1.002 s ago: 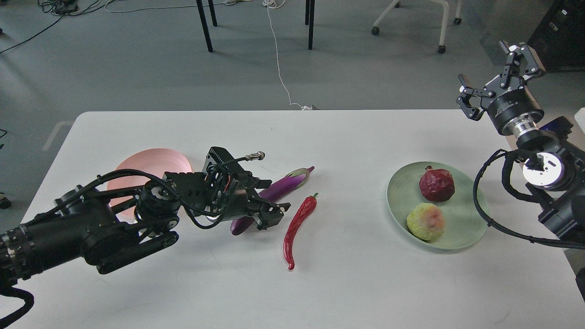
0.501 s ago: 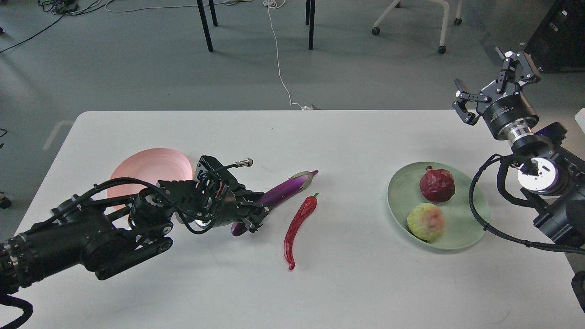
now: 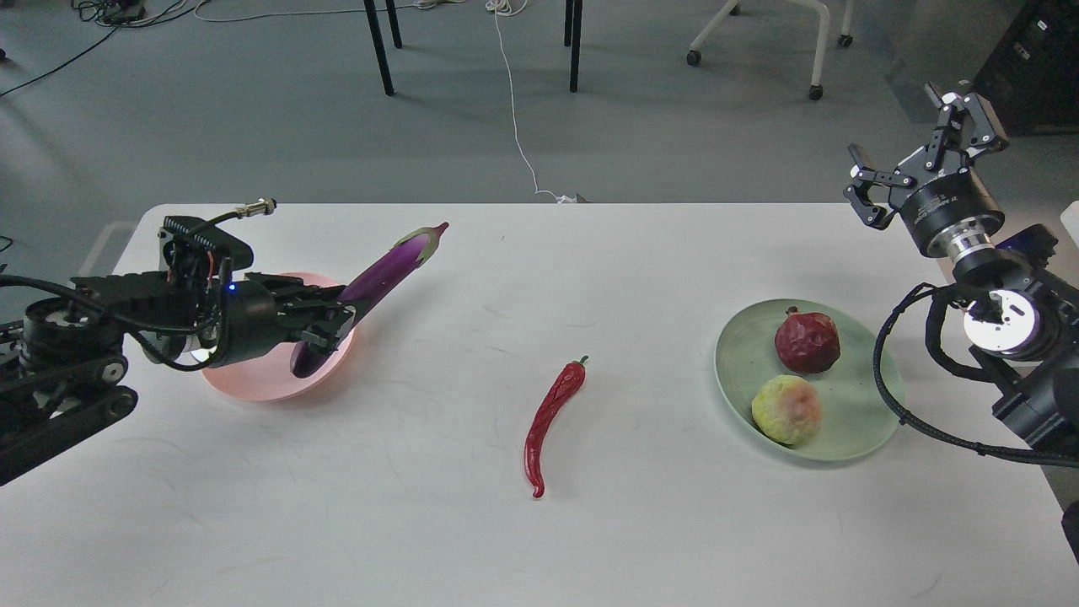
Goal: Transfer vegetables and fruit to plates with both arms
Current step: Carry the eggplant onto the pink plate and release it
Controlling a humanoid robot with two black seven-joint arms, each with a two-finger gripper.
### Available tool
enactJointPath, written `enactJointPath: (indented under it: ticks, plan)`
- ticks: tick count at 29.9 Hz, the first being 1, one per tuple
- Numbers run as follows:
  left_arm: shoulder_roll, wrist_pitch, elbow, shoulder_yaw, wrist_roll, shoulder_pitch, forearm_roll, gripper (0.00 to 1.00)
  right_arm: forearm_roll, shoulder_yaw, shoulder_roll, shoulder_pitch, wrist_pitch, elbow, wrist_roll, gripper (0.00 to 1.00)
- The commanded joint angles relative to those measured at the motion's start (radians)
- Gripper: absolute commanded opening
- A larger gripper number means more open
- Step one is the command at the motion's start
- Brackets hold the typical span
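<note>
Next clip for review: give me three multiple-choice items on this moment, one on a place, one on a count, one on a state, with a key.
1. Where does the slim glossy red chili pepper lie?
A. on the pale pink round plate
B. on the bare white table
C. on the pale green round plate

2. How many fruits sit on the pale green round plate?
A. one
B. two
C. three

3. What state is the left gripper in?
A. shut on the long glossy purple eggplant
B. open and empty
C. out of view

Key: B, it lies alone between the plates; B, the dark red pomegranate and the bumpy yellow-green fruit; A, the long glossy purple eggplant tilts up above the pale pink round plate.
</note>
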Motion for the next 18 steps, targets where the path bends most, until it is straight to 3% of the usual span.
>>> enactJointPath:
  ticks: [1, 6, 11, 16, 18]
  plan:
    - [0.015, 0.007, 0.112, 0.004, -0.019, 0.061, -0.005, 0.18, -0.002, 0.0, 0.003, 0.0, 0.0, 0.002, 0.0, 0.99]
    - [0.0, 0.013, 0.171, 0.0, -0.018, 0.072, -0.011, 0.19, -0.002, 0.0, 0.004, 0.0, 0.0, 0.002, 0.0, 0.99]
    - [-0.019, 0.028, 0.2, 0.002, -0.015, 0.072, -0.014, 0.44, -0.002, 0.0, 0.004, 0.0, 0.002, 0.002, 0.0, 0.99]
    - [-0.026, 0.039, 0.208, 0.002, -0.016, 0.073, -0.014, 0.46, 0.0, 0.0, 0.001, 0.0, 0.002, 0.003, 0.0, 0.99]
    - [-0.026, 0.042, 0.208, 0.001, -0.016, 0.072, -0.016, 0.55, -0.002, 0.0, 0.001, -0.002, 0.002, 0.003, 0.0, 0.99]
